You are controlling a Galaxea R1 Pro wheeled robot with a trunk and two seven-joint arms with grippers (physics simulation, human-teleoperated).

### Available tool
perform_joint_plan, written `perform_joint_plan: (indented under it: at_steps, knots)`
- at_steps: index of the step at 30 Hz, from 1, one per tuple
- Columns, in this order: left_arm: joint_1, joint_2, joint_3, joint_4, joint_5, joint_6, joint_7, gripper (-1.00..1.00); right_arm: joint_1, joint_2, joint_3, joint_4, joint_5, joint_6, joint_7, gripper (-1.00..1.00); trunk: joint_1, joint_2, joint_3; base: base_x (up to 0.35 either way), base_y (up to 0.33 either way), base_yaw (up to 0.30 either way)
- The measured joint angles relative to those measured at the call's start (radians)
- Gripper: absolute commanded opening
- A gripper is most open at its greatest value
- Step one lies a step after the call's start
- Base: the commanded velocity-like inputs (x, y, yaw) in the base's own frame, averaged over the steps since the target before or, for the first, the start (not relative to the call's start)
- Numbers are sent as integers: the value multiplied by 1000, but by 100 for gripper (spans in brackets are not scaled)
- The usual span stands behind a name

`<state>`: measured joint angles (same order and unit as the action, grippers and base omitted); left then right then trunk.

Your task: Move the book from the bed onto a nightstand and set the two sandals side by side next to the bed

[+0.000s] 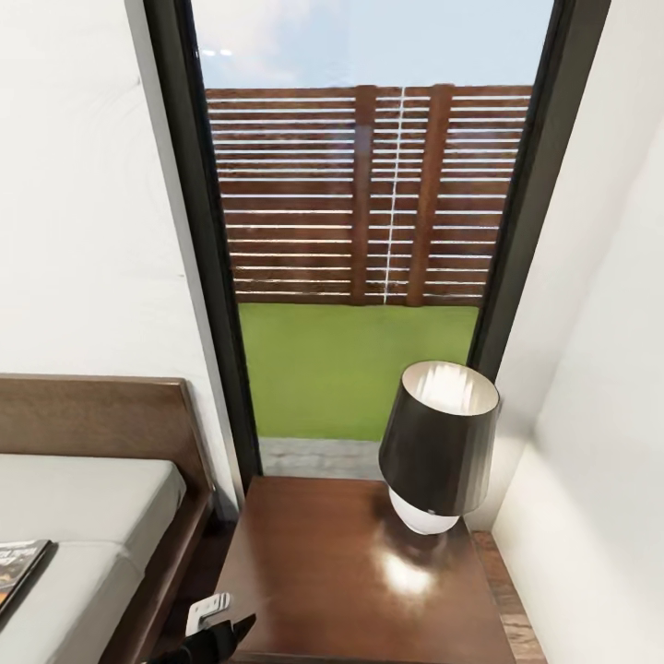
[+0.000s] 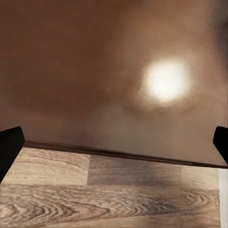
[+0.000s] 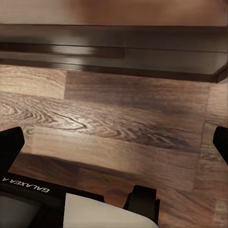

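The book [image 1: 20,570] is lying flat on the pale mattress of the bed [image 1: 101,503], cut off by the head view's left edge, while the nightstand [image 1: 323,572] is standing straight ahead under the tall window [image 1: 369,231], with a dark-shaded lamp [image 1: 438,447] occupying its far right corner. What the coming move is turning on is that the book is sitting to the left of the nightstand, across the bed's dark wooden side rail, and the left arm, whose dark end [image 1: 214,632] is poking in at the bottom of the head view near the nightstand's front left corner, is looking like the nearer one for reaching it. The book's long axis is appearing to run roughly along the bed, though too little of it is showing to be sure. The left gripper [image 2: 114,142] is hovering with its fingertips wide apart over the glossy nightstand top and its edge, holding nothing. The right gripper [image 3: 114,142] is likewise spread and empty, pointing at the wood-plank floor [image 3: 118,123] below a dark furniture edge. The sandals are not appearing here.
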<state>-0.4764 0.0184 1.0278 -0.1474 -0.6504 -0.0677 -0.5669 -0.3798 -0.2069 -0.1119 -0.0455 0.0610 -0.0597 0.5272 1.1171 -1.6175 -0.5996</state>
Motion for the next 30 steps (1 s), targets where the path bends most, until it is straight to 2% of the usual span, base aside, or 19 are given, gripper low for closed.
perform_joint_plan:
  at_steps: [30]
  knots:
    - [0, 0, -1, 0, 0, 1, -4, 100, 0, 0, 0, 0, 0, 0, 0, 100, 0, 0, 0, 15, 0, 0]
